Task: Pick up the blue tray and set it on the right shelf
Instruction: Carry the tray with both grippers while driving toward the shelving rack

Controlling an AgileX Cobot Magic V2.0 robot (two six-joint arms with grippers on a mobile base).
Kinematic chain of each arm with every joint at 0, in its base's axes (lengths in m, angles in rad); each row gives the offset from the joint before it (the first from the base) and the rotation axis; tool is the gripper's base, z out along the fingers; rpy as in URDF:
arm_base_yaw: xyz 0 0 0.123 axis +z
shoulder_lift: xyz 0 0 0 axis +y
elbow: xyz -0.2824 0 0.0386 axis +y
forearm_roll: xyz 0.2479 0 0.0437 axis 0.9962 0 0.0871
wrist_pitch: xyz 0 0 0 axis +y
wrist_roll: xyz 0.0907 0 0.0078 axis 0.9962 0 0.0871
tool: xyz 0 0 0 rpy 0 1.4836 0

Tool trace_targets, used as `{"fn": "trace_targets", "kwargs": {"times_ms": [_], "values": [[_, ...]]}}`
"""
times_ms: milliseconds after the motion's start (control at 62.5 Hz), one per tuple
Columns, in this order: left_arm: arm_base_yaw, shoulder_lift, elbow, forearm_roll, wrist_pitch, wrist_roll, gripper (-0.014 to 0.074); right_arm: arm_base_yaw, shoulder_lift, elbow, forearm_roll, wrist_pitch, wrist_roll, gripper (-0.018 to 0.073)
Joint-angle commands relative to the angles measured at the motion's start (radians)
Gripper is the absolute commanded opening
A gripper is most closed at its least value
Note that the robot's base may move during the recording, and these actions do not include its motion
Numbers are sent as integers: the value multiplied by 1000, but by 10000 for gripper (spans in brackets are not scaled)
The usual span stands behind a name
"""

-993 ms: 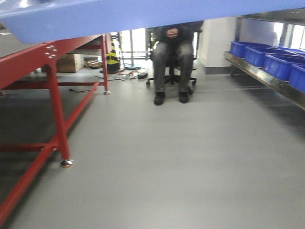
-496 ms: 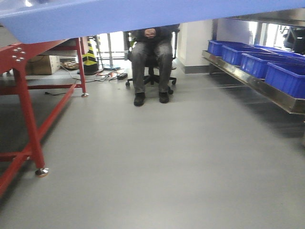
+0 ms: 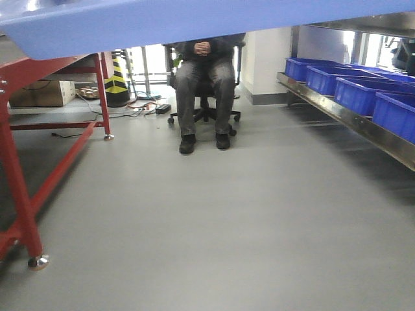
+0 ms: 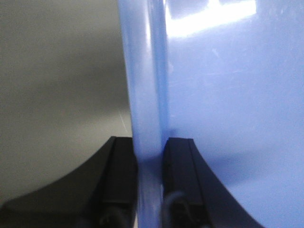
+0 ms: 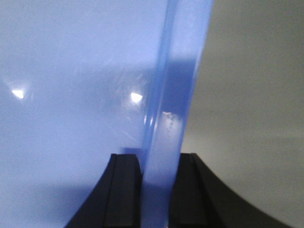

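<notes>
The blue tray [image 3: 162, 23] hangs across the top of the front view, seen from below, above the grey floor. In the left wrist view my left gripper [image 4: 151, 156] is shut on the tray's left rim [image 4: 147, 85], one black finger on each side. In the right wrist view my right gripper [image 5: 159, 166] is shut on the tray's right rim [image 5: 178, 85], with the tray floor [image 5: 71, 95] to its left. The right shelf [image 3: 353, 120], a steel rail, runs along the right side of the front view. Neither gripper shows in the front view.
A red-framed table [image 3: 39, 168] stands at the left with a foot [image 3: 37, 262] near the bottom. Dark-blue bins [image 3: 363, 91] line the steel shelf. A seated person [image 3: 204, 84] on a wheeled chair faces me, with a striped cone [image 3: 117, 81], cables and a cardboard box [image 3: 42, 94] behind.
The front view has swung: the red table slid left and nearer, the seated person shifted from centre-right to centre, and the shelf with bins moved further into view. The tray stays held overhead.
</notes>
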Motion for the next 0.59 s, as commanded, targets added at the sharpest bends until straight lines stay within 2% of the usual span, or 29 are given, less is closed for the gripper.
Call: {"fn": "trace_targets", "kwargs": {"times_ms": [0,576], "values": [[-16,-31,-33,-29,93,41,-48,2,-22,-29,-16,-40,-29,22],[-16,-31,-33,-93,93,41,-48,2,-22,-29,-16,-40,-29,22]]}}
